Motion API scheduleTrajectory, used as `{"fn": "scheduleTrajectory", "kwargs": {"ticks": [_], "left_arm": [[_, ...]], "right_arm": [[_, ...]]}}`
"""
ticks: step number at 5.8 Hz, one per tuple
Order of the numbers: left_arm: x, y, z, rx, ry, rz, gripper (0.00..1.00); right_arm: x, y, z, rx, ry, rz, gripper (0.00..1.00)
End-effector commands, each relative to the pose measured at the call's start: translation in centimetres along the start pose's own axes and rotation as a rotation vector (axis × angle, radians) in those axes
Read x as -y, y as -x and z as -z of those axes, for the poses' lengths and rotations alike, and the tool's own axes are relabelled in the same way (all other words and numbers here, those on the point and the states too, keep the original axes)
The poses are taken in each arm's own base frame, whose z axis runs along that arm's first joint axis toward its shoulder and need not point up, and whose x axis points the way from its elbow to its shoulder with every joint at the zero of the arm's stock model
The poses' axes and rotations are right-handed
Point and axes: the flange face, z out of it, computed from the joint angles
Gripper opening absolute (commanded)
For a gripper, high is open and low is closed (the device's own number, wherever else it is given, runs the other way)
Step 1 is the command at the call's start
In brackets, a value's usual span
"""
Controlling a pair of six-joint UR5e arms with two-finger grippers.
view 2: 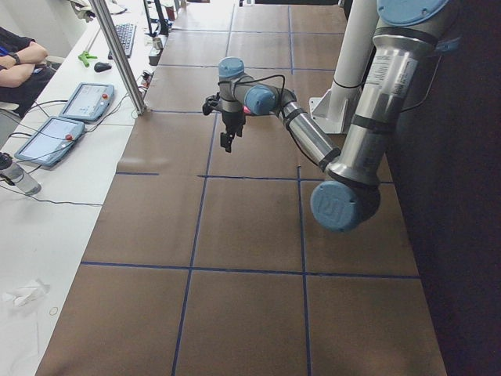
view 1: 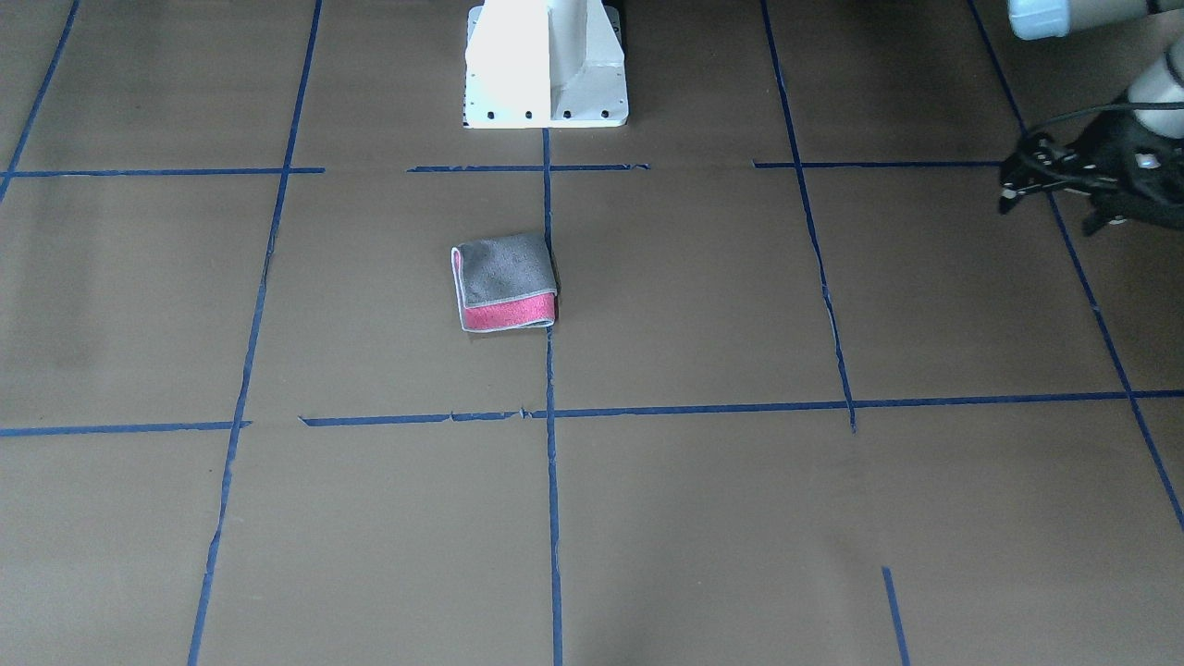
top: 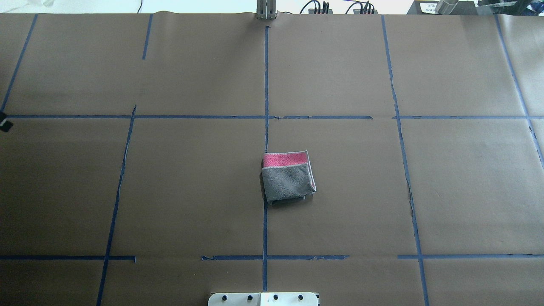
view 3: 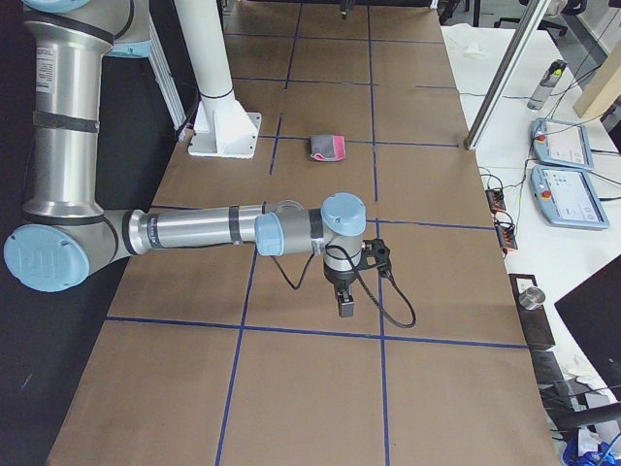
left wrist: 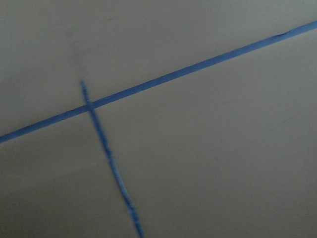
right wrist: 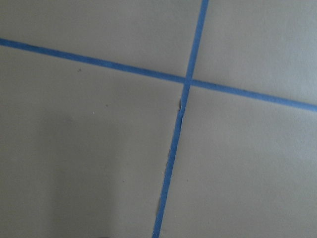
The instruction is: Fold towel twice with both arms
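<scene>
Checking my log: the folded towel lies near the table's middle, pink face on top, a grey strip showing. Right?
No. In the overhead exterior view the towel has its grey face on top and a pink strip showing. It is folded, near the middle of the table.

Brown paper table surface (right wrist: 84, 168) filled the right wrist camera's view. A slanting blue tape strip (right wrist: 99, 62) ran across it, crossed right of centre by a steeper blue tape strip (right wrist: 170, 166), ragged just below the crossing.
</scene>
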Motion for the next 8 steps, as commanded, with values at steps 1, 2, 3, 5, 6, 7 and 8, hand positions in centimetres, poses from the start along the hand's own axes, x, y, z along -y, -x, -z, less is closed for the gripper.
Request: {"fn": "scheduleTrajectory", "kwargs": {"ticks": [1, 2, 3, 5, 6, 7, 8], "left_arm": [[-7.4, 9.4, -2.3, 0.008, 0.069, 0.181, 1.0], [-9.4, 13.2, -1.1, 0.009, 0.037, 0.192, 1.0], [-12.1, 17.5, -2.1, -0.007, 0.051, 0.14, 1.0], [-13.1, 19.2, -2.7, -0.007, 0.07, 0.154, 1.0], [-13.6, 19.4, -3.0, -0.003, 0.079, 0.159, 1.0], [-13.9, 19.9, -3.6, -0.005, 0.087, 0.16, 1.0], [-14.1, 20.1, -4.0, -0.009, 0.094, 0.168, 1.0]], "right_arm": [[-3.3, -1.8, -1.6, 0.0, 0.044, -0.052, 1.0], [-3.8, -2.0, -1.9, 0.001, 0.051, -0.059, 1.0], [-4.1, -2.1, -2.2, 0.012, 0.057, -0.069, 1.0], [-4.1, -1.6, -2.2, 0.06, 0.054, -0.072, 1.0], [-4.4, -2.0, -2.9, 0.076, 0.067, -0.084, 1.0], [-4.4, -1.9, -3.1, 0.106, 0.069, -0.088, 1.0], [-4.4, -1.9, -3.1, 0.108, 0.069, -0.09, 1.0]]}}
